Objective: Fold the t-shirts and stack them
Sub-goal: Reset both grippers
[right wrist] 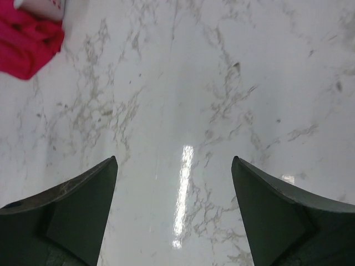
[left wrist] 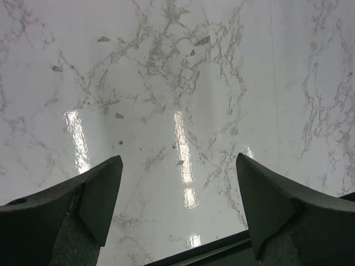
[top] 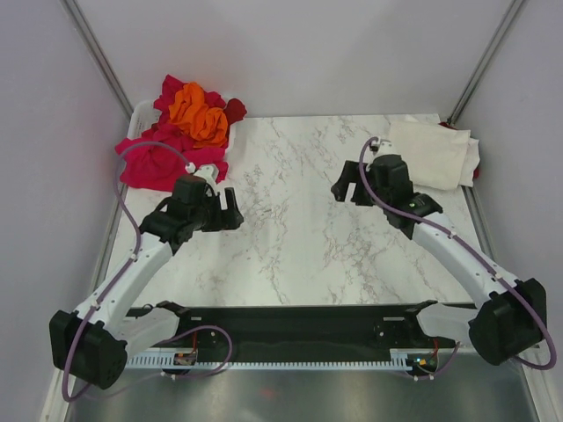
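Observation:
A heap of crumpled t-shirts lies at the back left: a magenta-pink one [top: 154,163], an orange one [top: 199,112] on top, and a dark red one [top: 236,109]. A folded cream t-shirt [top: 433,153] lies at the back right, with a sliver of red cloth under its right edge. My left gripper [top: 230,211] is open and empty over bare marble, just right of the pink heap. My right gripper [top: 346,189] is open and empty over bare marble, left of the cream shirt. A corner of the pink shirt [right wrist: 26,41] shows in the right wrist view.
A white basket [top: 139,114] holds part of the heap at the back left. The marble table [top: 299,229] has grey walls on both sides and behind. A black rail [top: 290,321] runs along the near edge between the arm bases.

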{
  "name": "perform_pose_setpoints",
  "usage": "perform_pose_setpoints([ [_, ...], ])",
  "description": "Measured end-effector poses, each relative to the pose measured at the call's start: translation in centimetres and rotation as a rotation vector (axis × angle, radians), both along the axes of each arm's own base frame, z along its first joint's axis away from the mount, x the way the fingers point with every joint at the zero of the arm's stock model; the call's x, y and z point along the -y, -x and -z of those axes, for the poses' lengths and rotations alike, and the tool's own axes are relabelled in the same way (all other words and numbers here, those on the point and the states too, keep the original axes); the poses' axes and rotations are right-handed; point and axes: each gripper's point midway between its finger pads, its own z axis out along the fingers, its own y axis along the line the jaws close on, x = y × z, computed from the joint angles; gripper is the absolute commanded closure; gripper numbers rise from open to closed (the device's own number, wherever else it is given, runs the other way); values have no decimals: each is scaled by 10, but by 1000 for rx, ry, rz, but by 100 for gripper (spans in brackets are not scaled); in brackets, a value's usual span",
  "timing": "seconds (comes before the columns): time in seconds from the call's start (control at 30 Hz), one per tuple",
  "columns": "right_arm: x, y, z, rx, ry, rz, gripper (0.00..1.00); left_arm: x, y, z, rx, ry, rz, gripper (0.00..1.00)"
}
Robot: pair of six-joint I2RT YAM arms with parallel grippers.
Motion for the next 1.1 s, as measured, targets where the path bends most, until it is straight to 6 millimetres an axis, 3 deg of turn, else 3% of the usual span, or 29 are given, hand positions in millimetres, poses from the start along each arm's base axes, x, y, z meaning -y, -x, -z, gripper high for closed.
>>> perform_pose_setpoints([
  [0.1,-31,25,25,-44,26,-106,6,-9,-6,-19,94,-34,-12,7],
  [0.23,-31,47,35,-42,34,-129,4,-16,-15,-62,351,-20,-15,5],
  [0.33,-14,52,21,24,40,-67,2,-23,-7,-77,586,24,-20,0],
  [0.43,11,53,-3,107,41,61,2,-35,8,-75,783,45,-43,0],
  [0.53,36,55,-15,139,42,206,2,-53,9,-76,881,16,-123,0],
  [0.7,71,66,0,122,75,381,2,-71,1,-92,953,-38,-223,0],
  [0.8,91,76,12,118,98,471,2,-75,-5,-87,933,-72,-245,0],
  [0.97,118,86,3,182,108,594,2,-61,-3,-97,953,-31,-171,0],
  [1.1,122,86,-6,217,108,606,2,-40,4,-114,1010,46,-59,0],
])
